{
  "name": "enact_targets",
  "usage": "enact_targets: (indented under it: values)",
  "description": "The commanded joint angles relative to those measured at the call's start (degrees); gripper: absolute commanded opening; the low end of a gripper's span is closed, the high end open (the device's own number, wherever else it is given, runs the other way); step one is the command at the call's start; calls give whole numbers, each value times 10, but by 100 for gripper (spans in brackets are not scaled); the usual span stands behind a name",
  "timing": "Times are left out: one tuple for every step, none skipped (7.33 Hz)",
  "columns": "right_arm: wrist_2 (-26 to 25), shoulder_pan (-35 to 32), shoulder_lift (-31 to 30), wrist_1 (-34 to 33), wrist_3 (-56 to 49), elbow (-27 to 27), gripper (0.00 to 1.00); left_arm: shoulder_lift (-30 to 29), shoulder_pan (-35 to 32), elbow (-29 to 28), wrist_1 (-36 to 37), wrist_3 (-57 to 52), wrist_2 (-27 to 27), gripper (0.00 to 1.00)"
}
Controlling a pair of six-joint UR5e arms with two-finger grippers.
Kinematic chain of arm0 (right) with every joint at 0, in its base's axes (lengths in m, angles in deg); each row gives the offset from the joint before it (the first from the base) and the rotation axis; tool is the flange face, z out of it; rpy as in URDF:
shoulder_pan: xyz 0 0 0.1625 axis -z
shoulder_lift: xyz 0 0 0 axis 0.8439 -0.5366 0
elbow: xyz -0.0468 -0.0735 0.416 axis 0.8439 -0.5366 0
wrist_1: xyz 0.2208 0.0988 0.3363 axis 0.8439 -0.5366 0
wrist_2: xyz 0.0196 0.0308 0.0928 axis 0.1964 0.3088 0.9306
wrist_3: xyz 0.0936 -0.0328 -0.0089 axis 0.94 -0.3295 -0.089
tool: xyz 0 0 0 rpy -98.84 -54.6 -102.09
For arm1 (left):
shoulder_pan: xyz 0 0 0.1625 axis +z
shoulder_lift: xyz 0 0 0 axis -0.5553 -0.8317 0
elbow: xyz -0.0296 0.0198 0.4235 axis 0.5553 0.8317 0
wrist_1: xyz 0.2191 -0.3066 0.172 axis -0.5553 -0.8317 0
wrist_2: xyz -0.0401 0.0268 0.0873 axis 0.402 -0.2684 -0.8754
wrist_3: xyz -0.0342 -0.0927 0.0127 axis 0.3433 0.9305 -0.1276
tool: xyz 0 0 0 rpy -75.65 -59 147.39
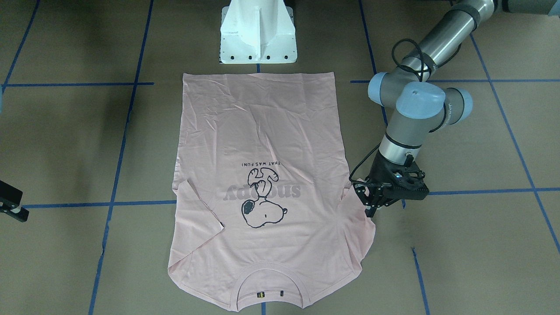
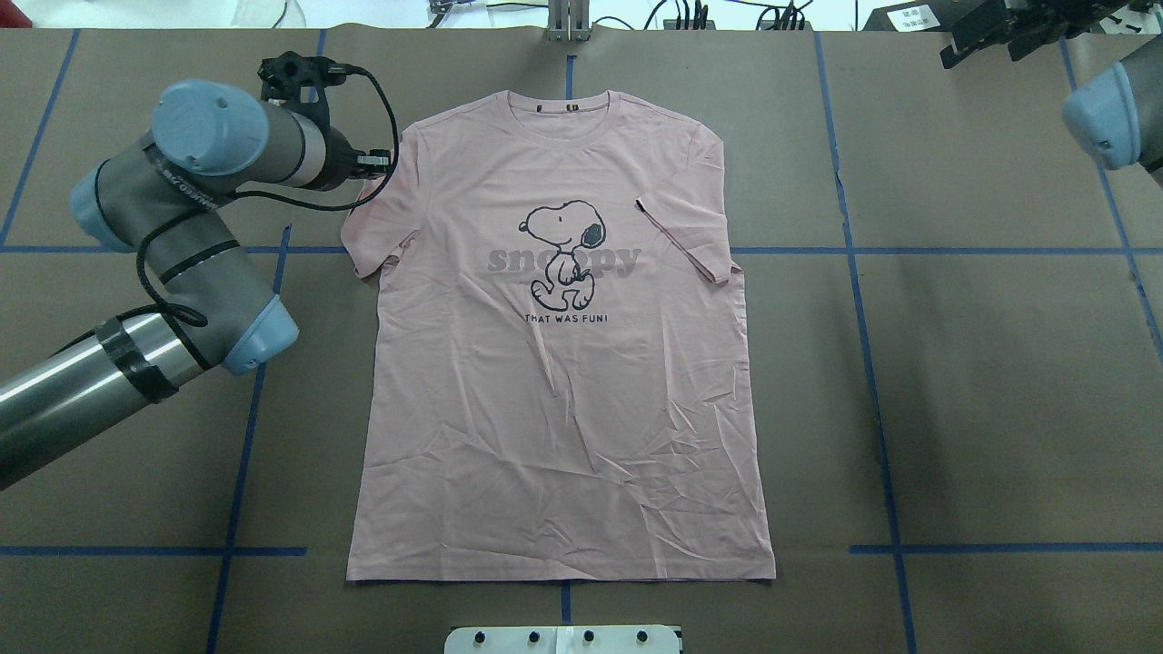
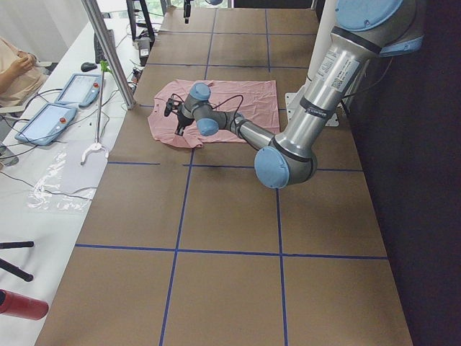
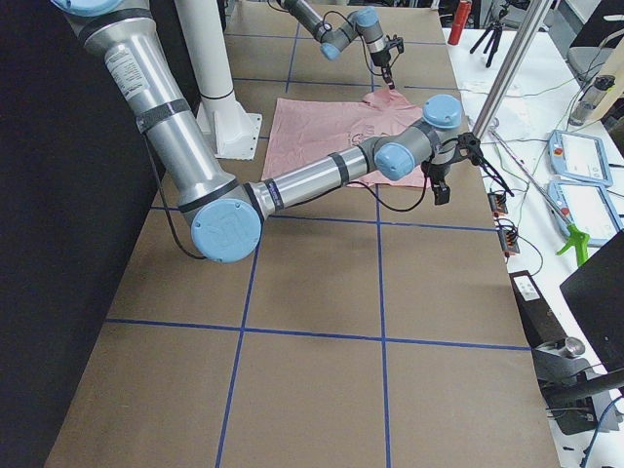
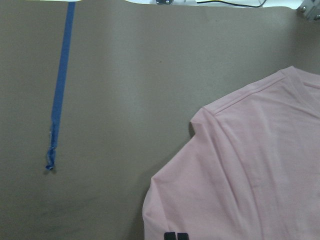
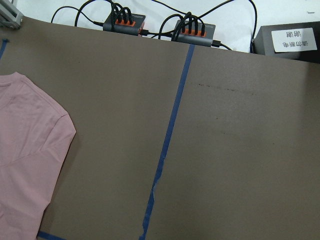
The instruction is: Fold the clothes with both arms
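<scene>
At the table's left, the left gripper (image 1: 372,209) hangs at the T-shirt's (image 2: 563,409) sleeve edge; its jaws are shut. The shirt lies flat mid-table, print up, collar far. The right gripper (image 4: 441,191) hangs well apart at far right, its jaws wide open.

A pale pink T-shirt (image 2: 563,391) with a dark dog print lies flat on the desk (image 2: 999,409), print up and collar away from the robot. The sleeve (image 2: 690,236) on the robot's right is folded inward. The left arm (image 2: 182,245) holds its fingers (image 1: 372,210) close together at the other sleeve (image 2: 372,227). The right arm (image 2: 1108,109) hangs well apart.
</scene>
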Motion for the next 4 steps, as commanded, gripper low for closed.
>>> enact_targets:
  values:
    - [0,0,-1,0,0,0,100,-71,20,-38,52,45,-3,0]
    - [0,1,-1,1,0,1,100,-115,32,-94,52,74,-5,0]
    - [0,2,0,0,0,1,100,-130,38,-115,52,76,-17,0]
    - [0,2,-1,1,0,2,100,-129,43,-116,51,73,-21,0]
